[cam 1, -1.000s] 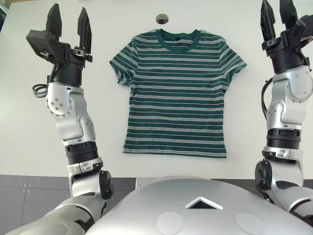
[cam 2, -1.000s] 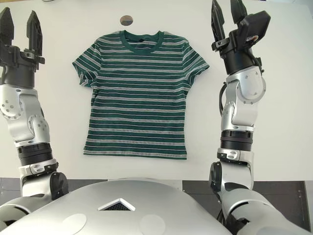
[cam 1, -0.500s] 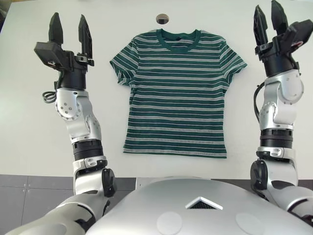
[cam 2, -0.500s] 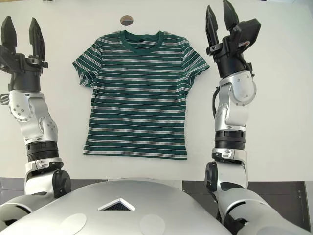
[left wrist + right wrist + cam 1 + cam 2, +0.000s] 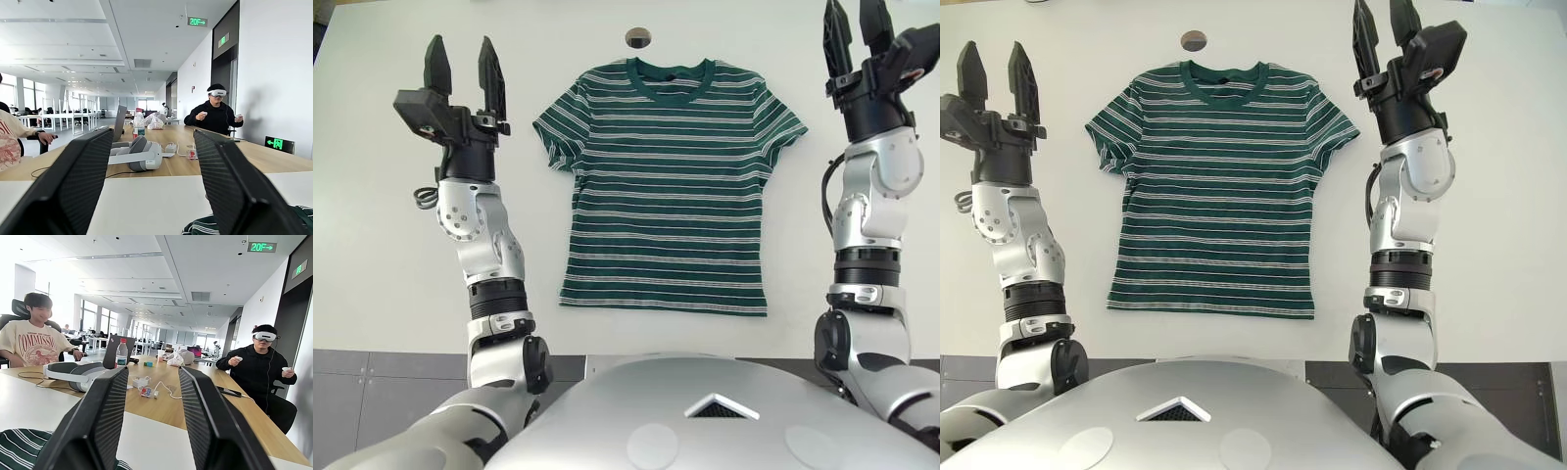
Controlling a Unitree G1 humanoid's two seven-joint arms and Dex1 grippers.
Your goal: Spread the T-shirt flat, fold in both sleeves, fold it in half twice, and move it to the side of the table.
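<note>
T-shirt [image 5: 668,186] lying flat on the counter [image 5: 372,245], between the left fingers [image 5: 437,64] and right fingers [image 5: 834,34]. Its long axis runs near-to-far, collar pointing away. Both pairs are spread apart, upright beside the sleeves.

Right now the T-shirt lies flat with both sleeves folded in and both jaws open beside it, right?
No. The T-shirt lies flat and both jaws stand open beside it, but the sleeves are spread out, not folded in, per the left eye view.

My head eyes share the tabletop [image 5: 372,245] from above; wrist cameras, close behind left claw [image 5: 152,133] and right claw [image 5: 152,369], face roomward.
</note>
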